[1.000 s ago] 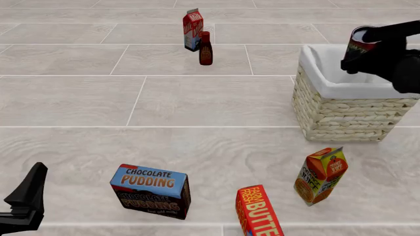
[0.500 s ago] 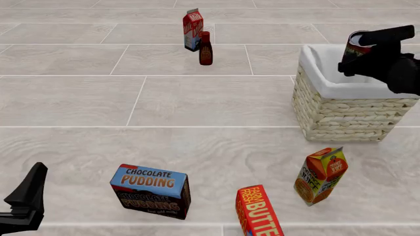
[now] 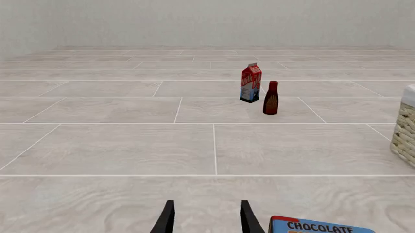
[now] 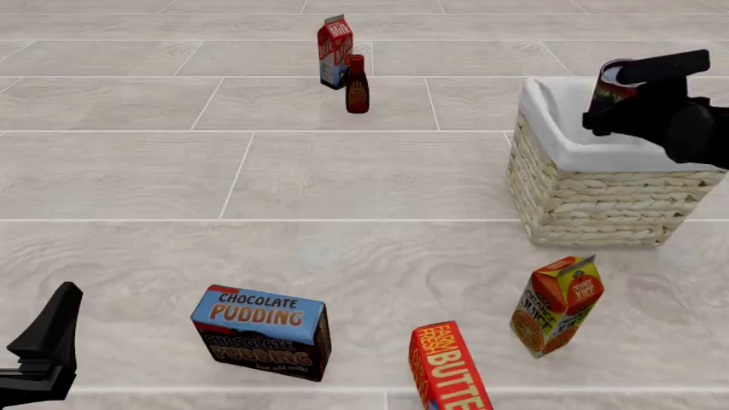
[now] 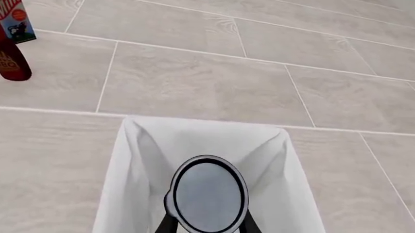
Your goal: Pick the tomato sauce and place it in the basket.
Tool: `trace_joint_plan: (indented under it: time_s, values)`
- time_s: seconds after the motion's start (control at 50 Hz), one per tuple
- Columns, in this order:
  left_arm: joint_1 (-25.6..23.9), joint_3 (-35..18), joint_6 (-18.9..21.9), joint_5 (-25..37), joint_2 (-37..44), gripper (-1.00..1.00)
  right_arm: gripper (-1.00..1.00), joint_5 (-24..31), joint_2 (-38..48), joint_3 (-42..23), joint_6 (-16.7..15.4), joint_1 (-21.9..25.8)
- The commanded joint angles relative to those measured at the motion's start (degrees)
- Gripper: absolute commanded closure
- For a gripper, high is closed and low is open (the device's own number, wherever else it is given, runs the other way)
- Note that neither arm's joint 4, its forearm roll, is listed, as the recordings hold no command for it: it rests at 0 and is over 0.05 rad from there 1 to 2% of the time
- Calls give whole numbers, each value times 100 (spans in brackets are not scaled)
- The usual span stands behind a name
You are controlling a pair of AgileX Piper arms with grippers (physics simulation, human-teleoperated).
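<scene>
The right gripper (image 4: pixel 619 96) is up over the basket (image 4: pixel 569 184), at the right side of the table in the front view; its two fingers are closed on the tomato sauce (image 4: pixel 612 79), a small can with a red label; the can hangs in the air above the white cloth inside the basket and does not touch it; in the right wrist view the can's round shiny end (image 5: pixel 207 194) faces the camera, with the dark fingers (image 5: pixel 166 224) pressed on both sides of it and the white lining of the basket (image 5: pixel 129 160) spread out under it. The left gripper (image 4: pixel 34 363) sits low at the near left corner of the table, well apart from everything else; in the left wrist view its two thin fingers (image 3: pixel 167 221) stand a little apart with only the floor between them, so it is open and holds nothing. A chocolate pudding box (image 4: pixel 262 331) lies near the front of the table; just to the right of it is a red butter box (image 4: pixel 449 367), cut off by the edge of the picture; an orange juice carton (image 4: pixel 555 304) stands tilted in front of the basket. Far back on the table a milk carton (image 4: pixel 335 52) stands upright, and a dark red bottle (image 4: pixel 357 84) stands just in front of it, very close.
</scene>
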Motion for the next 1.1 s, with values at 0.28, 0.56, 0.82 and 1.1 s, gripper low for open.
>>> trace_joint_plan:
  time_s: [0.28,0.56,0.82,1.1]
  values:
    - [0,0,0,0,0,-100,100,0,189,-159,97,-17]
    - [0,0,0,0,0,-100,100,33,272,-226,102,-24]
    - [0,0,0,0,0,-100,-100,91,342,-284,318,-34]
    - [0,0,0,0,0,-100,-100,118,350,-337,322,-48]
